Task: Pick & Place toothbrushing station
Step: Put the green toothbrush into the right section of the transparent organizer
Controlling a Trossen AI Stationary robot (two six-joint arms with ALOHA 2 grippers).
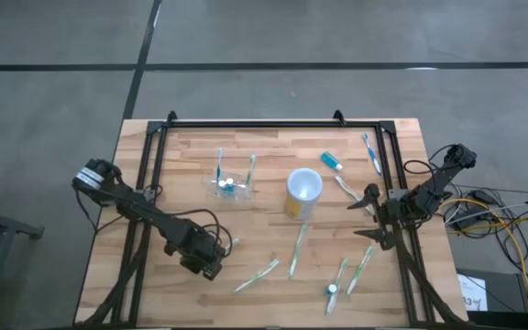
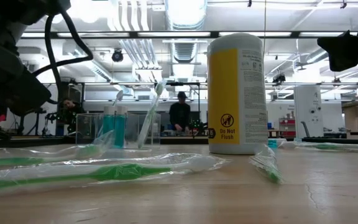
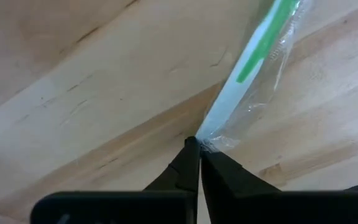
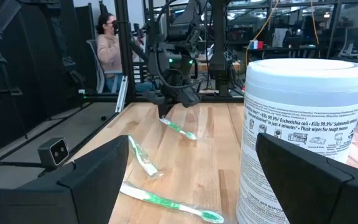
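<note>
Toothbrushing station (image 1: 230, 186): one. Left gripper (image 1: 225, 249) pinches wrapped toothbrush (image 3: 253, 62); right gripper (image 1: 371, 216) spread.

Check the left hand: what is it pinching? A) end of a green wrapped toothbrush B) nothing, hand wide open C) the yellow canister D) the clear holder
A: in the left wrist view the left hand has its fingers shut together on the end of the clear wrapper of a green-and-white toothbrush lying on the wooden table.

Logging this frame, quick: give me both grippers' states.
Left gripper: shut on the wrapped green-and-white toothbrush, pinching its clear wrapper's end.
Right gripper: open, holding nothing.
</note>
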